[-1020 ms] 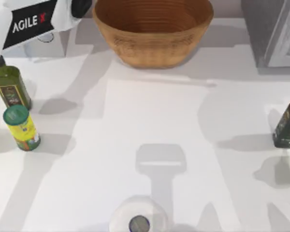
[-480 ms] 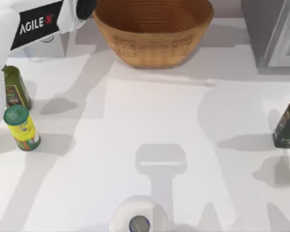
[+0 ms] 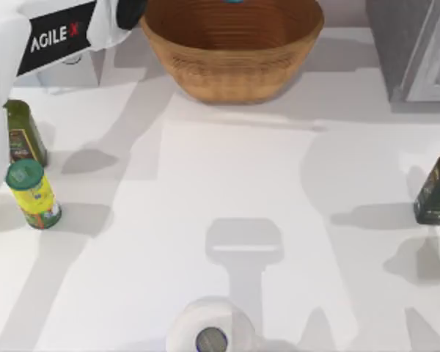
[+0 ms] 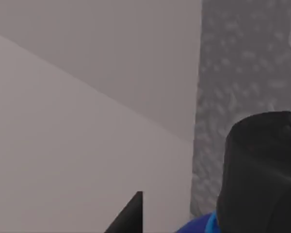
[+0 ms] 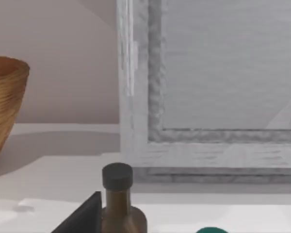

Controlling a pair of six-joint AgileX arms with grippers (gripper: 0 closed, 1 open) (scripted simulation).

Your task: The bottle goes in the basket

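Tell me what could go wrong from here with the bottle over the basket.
The bottle barely shows at the basket's far rim, so a drop might clip that rim or land behind it. The left wrist view has its cap close up; a tilted release could tumble it.

My left arm reaches across the table's far left corner; its fingers' state is seemingly hidden.
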